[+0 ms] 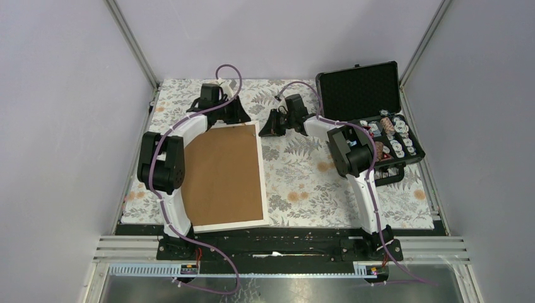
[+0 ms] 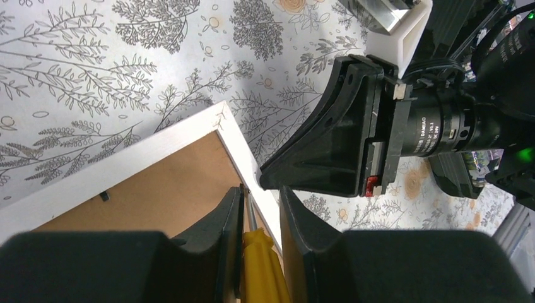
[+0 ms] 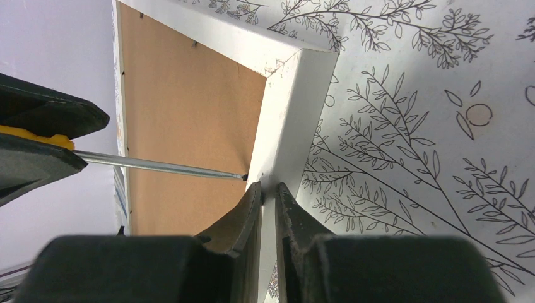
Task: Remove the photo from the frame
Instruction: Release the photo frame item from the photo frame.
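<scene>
My left gripper is closed on a yellow-handled screwdriver. The handle sits between the two black fingers and the bare steel shaft sticks out past their tips. In my right wrist view the shaft runs level across the brown back, and its tip is at the inner edge of the white rail, just short of my other tool.

My right gripper is nearly shut, with both fingertips against the outer side of that same white rail. The white strip shows in the narrow gap between them. It is close to the far right corner of the frame, and the two grippers sit just beside each other there.

The frame lies flat on the table with its back up, and the brown fibreboard fills it inside the thin white border. It lies on the left half of the floral tablecloth, in front of my left arm, its near edge close to the arm bases. I cannot see the photo, since only the back faces the cameras.

Well off to the right stands an open black case, its foam-lined lid tilted up and small round parts in its tray.
</scene>
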You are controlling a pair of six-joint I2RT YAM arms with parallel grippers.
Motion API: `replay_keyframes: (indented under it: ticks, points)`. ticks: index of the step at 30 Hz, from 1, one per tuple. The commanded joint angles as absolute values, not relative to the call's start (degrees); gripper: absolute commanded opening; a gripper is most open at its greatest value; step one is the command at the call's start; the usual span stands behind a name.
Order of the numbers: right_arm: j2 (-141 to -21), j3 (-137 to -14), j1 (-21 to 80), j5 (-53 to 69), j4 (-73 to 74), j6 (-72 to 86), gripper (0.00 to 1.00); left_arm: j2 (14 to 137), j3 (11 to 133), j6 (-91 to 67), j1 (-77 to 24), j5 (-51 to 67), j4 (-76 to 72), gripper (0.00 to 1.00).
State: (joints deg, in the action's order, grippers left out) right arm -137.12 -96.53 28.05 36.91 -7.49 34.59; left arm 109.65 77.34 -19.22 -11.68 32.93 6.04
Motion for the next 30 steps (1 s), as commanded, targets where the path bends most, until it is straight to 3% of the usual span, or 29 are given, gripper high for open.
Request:
replay_keyframes:
  ticks: [1, 13, 19, 26, 30]
  points:
    - [-140.6, -97.5, 33.2, 34.5, -9.3, 34.5, 0.08, 111.1, 78.6, -28.0, -24.2, 52.0, 2.9, 0.00]
    - [-140.5, -97.7, 33.1, 34.2, -9.2, 34.4, 0.08, 110.9, 79.5, -27.7, -25.6, 51.9, 3.1, 0.00]
    - [-138.0, -97.7, 31.0, 34.9, -7.9, 32.5, 0.11, 109.3, 83.5, -24.0, -19.6, 52.2, 10.1, 0.00]
    - [-132.2, -97.3, 26.2, 37.0, -7.1, 27.8, 0.33, 104.9, 85.8, -21.9, -9.3, 56.1, 16.5, 0.00]
    - [-128.4, -96.7, 25.5, 38.9, -7.1, 23.9, 0.52, 102.9, 84.9, -23.4, -7.0, 55.6, 17.2, 0.00]
